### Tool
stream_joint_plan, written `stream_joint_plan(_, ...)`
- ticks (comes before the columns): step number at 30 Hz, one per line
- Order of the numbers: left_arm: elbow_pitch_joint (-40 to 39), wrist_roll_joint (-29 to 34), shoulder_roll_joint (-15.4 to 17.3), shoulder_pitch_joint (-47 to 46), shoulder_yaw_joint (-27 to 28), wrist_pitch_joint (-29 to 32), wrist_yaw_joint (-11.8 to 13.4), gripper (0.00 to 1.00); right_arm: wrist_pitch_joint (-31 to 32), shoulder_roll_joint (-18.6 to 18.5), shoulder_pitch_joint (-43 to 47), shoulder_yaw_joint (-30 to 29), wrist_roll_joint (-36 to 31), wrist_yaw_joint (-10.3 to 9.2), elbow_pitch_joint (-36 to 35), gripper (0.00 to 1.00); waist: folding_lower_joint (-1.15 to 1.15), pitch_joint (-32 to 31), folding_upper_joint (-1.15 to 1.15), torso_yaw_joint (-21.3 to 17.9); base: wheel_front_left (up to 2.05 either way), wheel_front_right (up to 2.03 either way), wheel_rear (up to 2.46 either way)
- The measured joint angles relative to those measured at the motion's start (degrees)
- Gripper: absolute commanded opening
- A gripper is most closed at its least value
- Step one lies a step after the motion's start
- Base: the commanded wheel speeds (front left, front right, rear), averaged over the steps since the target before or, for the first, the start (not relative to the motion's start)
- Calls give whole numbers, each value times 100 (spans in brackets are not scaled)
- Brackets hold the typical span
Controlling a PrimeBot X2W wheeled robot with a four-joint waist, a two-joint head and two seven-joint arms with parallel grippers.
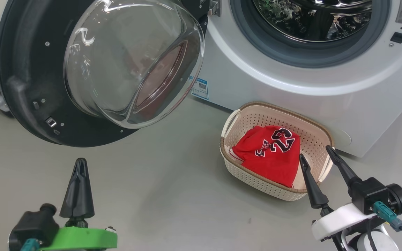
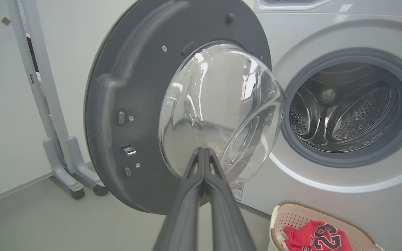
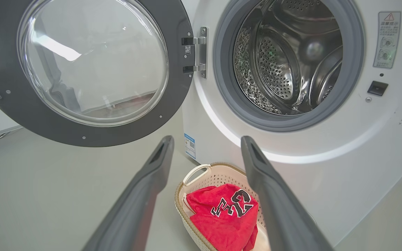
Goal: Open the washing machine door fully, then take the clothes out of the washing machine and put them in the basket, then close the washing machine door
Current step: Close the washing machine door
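The washing machine door [image 1: 99, 69] stands swung wide open at 10 o'clock in the head view, its clear glass bowl bulging out of the black rim. The washing machine [image 1: 291, 90] fills 1 o'clock, and its steel drum [image 1: 312, 17] shows bare perforated metal. On the grey floor [image 1: 169, 174] against the washer's front, at 4 o'clock, sits the basket [image 1: 314, 137]. The clothes [image 1: 270, 150] lie heaped inside it, red, with a dark "23" outlined in white reading upside down from the head.

A blue label sticker [image 1: 200, 88] on the washer's lower corner carries a square code, and its print is too small to read. In the right wrist view a grey warning label [image 3: 386, 40] at 2 o'clock has a red triangle above unreadable characters.

The left pincer [image 1: 80, 161], at 7 o'clock, has its fingers pressed together on nothing. The right pincer [image 1: 315, 152] hangs over the basket's near end with its fingers spread apart, empty.
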Motion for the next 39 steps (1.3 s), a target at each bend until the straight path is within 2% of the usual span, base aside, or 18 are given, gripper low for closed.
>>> stream_joint_plan(4, -218, -953, -29, -9, 45, -5, -348, 0, 1, 0, -1, -16, 0, -2, 0, 100, 0, 3, 0, -5, 0, 0, 0)
stream_joint_plan(9, -556, -2607, -37, -46, 198, -55, -820, 0, 26, -12, -5, -34, 0, -8, -15, 100, 0, 44, 0, -8, 0, 0, 0)
stream_joint_plan(12, -829, -3741, -40, -124, 230, -59, -1010, 0, 35, -20, -8, -53, 0, -9, -32, 100, 0, 73, 0, -9, 0, 0, 0)
stream_joint_plan(13, -973, -4297, -43, -224, 315, -73, -1082, 0, 49, -32, -10, -67, 0, -9, -38, 100, 0, 94, 0, -10, 0, 0, 0)
stream_joint_plan(15, -1110, -4858, -54, -358, 542, -73, -1131, 0, 52, -36, -10, -81, 0, -11, -57, 100, 0, 110, 0, -9, 0, 0, 0)
stream_joint_plan(16, -1110, -4858, -54, -358, 542, -73, -1131, 0, 52, -36, -10, -81, 0, -11, -57, 100, 0, 110, 0, -9, 0, 0, 0)
stream_joint_plan(17, -1199, -5238, -56, -537, 850, -78, -1170, 0, 56, -40, -10, -94, 0, -55, -78, 100, 0, 136, 0, -8, 0, 0, 0)
stream_joint_plan(24, -1193, -5687, -73, -1053, 1625, -104, -1178, 0, 62, -66, -9, -142, 0, -102, -152, 100, 0, 197, 0, -4, 0, 0, 0)
stream_joint_plan(26, -1105, -6016, -33, -1247, 1783, -45, -1179, 0, 77, -85, -9, -160, 0, -103, -174, 100, 0, 232, 0, -5, 0, 0, 0)
stream_joint_plan(33, -269, -6581, 605, -1845, 2297, 432, -1154, 0, 138, -134, -4, -204, 0, -112, -311, 100, 0, 376, 0, -16, 0, 0, 0)
stream_joint_plan(39, 539, -6993, 1038, -2198, 2562, 848, -855, 0, 209, -178, -10, -163, -1, -101, -413, 100, 0, 509, 0, -113, 0, 0, 0)
